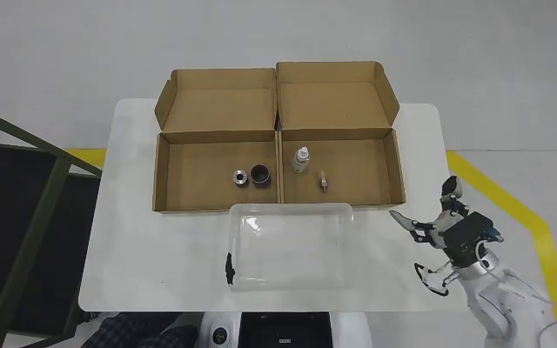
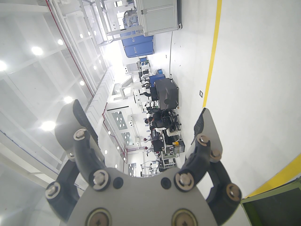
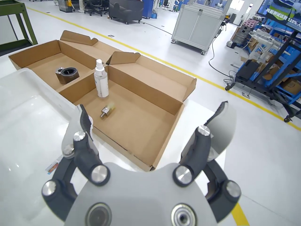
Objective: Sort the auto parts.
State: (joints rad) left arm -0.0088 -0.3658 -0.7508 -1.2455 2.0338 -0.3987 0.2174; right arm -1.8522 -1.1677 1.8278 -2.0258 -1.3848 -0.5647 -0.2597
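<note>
two open cardboard boxes were set side by side on the surface (image 1: 130, 244), ahead of the right claw (image 1: 416, 244) and off to its side. in the nearer box (image 1: 399, 174) a bottle (image 1: 301, 159) was stood upright, with a small metal fitting (image 1: 323, 181) laid on its side just beside it, apart from it. in the farther box (image 1: 158, 174) a pale ring (image 1: 236, 177) and a dark ring (image 1: 260, 175) were placed close together, by the wall shared with the nearer box. like was thus kept with like, which was judged to be the point of the sorting. a clear tray (image 1: 291, 207) was set against the boxes' front walls, near the right claw, and no part was made out in it. a small black thing (image 1: 230, 270) was seen at the tray's far corner; its kind could not be told.

the right claw (image 3: 152, 116) was held above the edge of the surface, just outside the nearer box, spread wide and released, with nothing held or touched. the left claw (image 2: 141, 111) was pointed away toward the room, likewise spread wide and released, with nothing between its fingers.
</note>
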